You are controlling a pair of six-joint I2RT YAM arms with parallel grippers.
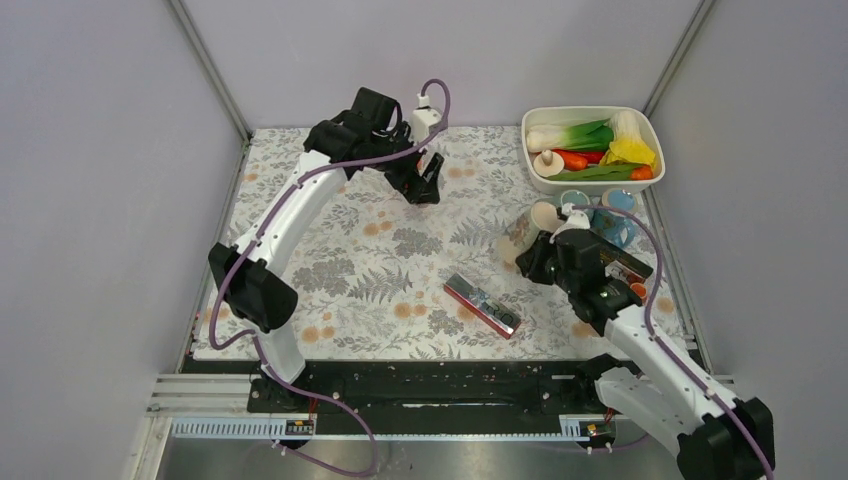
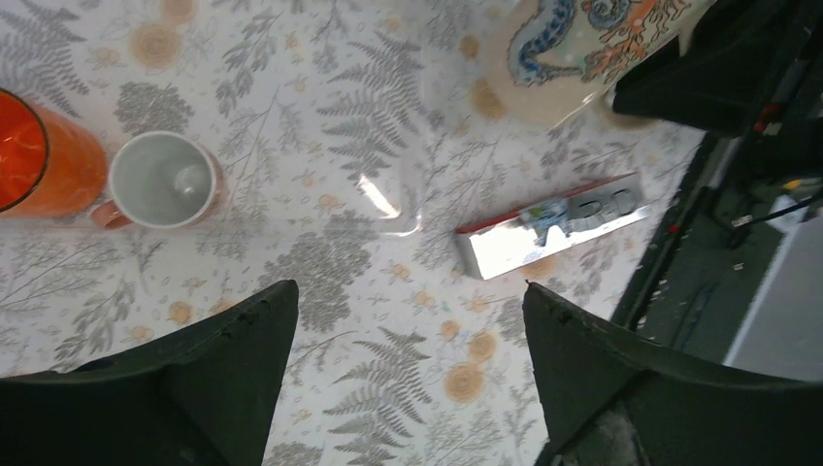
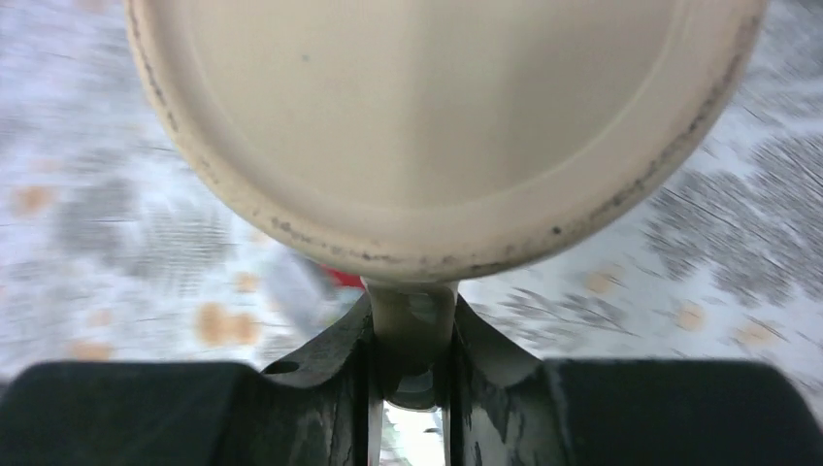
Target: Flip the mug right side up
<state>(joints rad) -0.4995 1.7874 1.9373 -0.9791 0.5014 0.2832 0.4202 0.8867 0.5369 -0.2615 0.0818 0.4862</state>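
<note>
The mug [image 1: 527,230] is cream with a blue and orange seahorse print. It is held in the air over the right of the floral mat, tilted, with its round base turned up toward the back. In the right wrist view its plain base [image 3: 437,126] fills the top. My right gripper [image 3: 412,340] is shut on the mug's handle [image 3: 412,311], and it shows in the top view [image 1: 535,255] just in front of the mug. My left gripper [image 1: 425,182] is open and empty, high over the far middle of the mat. The left wrist view shows its jaws wide apart [image 2: 408,301] and the mug [image 2: 582,39] at the top.
A white bin of toy vegetables [image 1: 535,180] stands at the back right, with blue cups [image 1: 612,205] in front of it. A red and silver packet [image 1: 482,305] lies mid-mat. The left wrist view shows an orange cup [image 2: 39,155] and a small white-lined cup [image 2: 163,180].
</note>
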